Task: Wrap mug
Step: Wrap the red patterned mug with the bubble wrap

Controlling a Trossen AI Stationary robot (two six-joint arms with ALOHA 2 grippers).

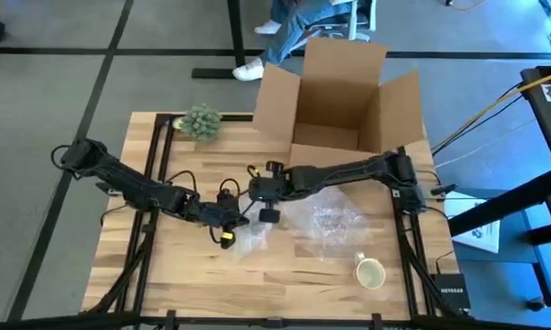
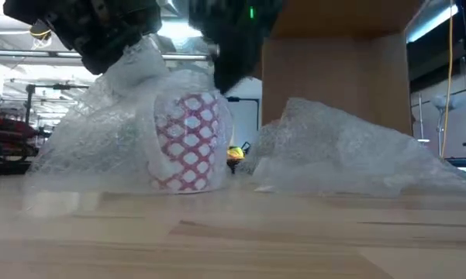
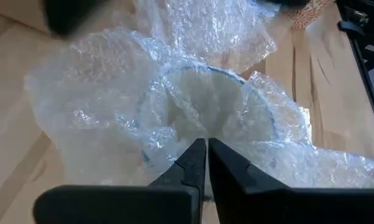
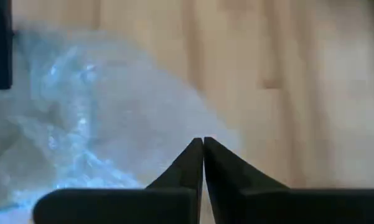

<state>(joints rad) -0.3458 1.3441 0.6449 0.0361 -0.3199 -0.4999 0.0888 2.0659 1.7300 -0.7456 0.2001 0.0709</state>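
Mug upright in bubble wrap, left tool clenched on wrap, right tool clenched nr it

No readable text, labels, brands or numbers except NETGEAR on the black router

A white ceramic mug with a red lattice pattern is showing through clear, glinting bubble wrap, and a second clear crumpled sheet of bubble wrap is lying pale against the light-brown wooden bench with its streaked grain. A second mug with a red pattern outside is showing a pale inside. The open cardboard box is showing tan brown, the small leafy plant grey-green, and both arms' hands are showing black, the left hand bearing a yellow spot.
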